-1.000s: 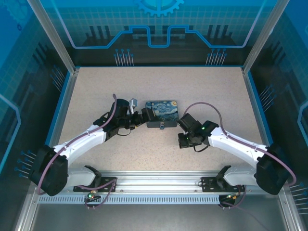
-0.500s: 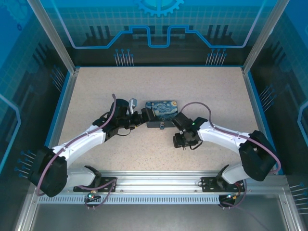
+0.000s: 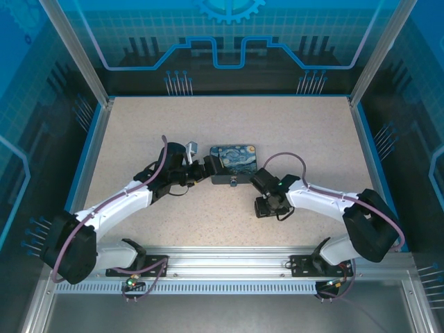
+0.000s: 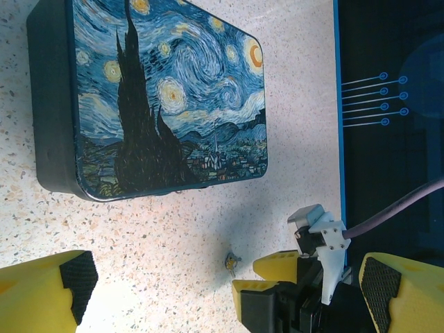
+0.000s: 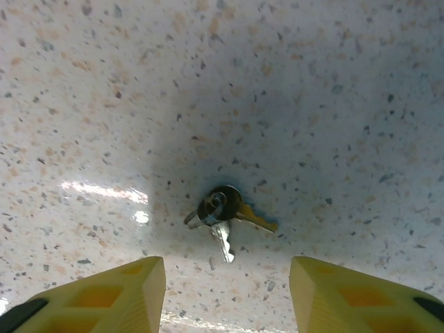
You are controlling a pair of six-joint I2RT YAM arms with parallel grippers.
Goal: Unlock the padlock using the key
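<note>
Two small keys [image 5: 223, 214], one silver and one brass, lie flat on the speckled table on a dark ring. My right gripper [image 5: 226, 295] hangs over them, open, its yellow fingers [image 5: 104, 295] either side of the bunch and not touching it. From the left wrist view the key [image 4: 231, 261] sits just ahead of the right gripper's fingertips [image 4: 276, 266]. The padlock [image 3: 234, 182] shows as a small silvery spot on the front face of the Starry Night box [image 3: 234, 158]. My left gripper [image 3: 205, 168] is wide open by the box's left end, holding nothing.
The printed box [image 4: 159, 97] sits mid-table between the two arms. A blue rim [image 3: 365, 149] borders the tabletop, with dark panels beyond. Bare speckled tabletop [image 3: 229, 118] stretches behind the box and toward the front rail [image 3: 229, 260].
My right arm has come down and its wrist now hangs close to the box's front right. The left arm and the box have not moved.
</note>
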